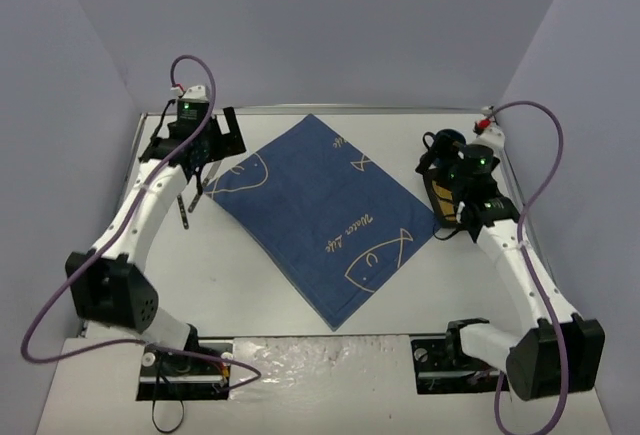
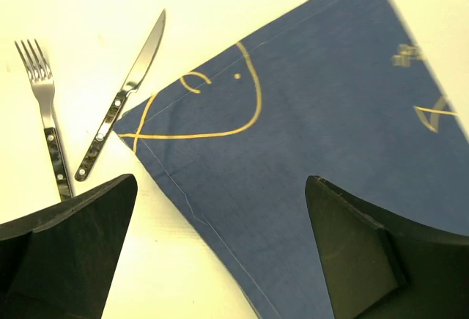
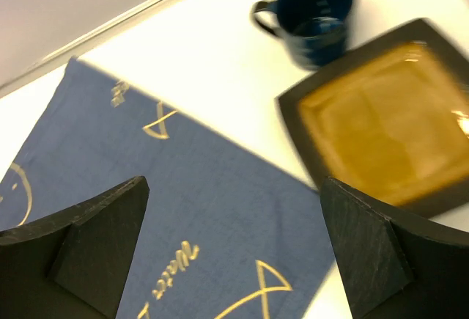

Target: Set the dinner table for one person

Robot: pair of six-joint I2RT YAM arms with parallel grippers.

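The dinner table [image 1: 250,295] is a large white top with a thin metal rim. A blue fish-print cloth [image 1: 320,215] lies askew across its middle. My left gripper [image 1: 213,150] hovers open over the cloth's left corner [image 2: 308,114], nothing between its fingers [image 2: 80,238]. A fork [image 2: 50,125] and a knife [image 2: 124,99] lie side by side on the table just left of that corner. My right gripper [image 1: 452,177] hangs open above the cloth's right edge [image 3: 183,209], empty. Beside it sit a square amber plate with a dark rim [image 3: 388,121] and a dark blue mug [image 3: 315,15].
Grey walls close in the table on three sides. The plate [image 1: 443,207] and mug [image 1: 447,140] sit near the right edge, partly under the right arm. The cutlery [image 1: 188,205] lies near the left arm. Both arm bases stand at the near edge.
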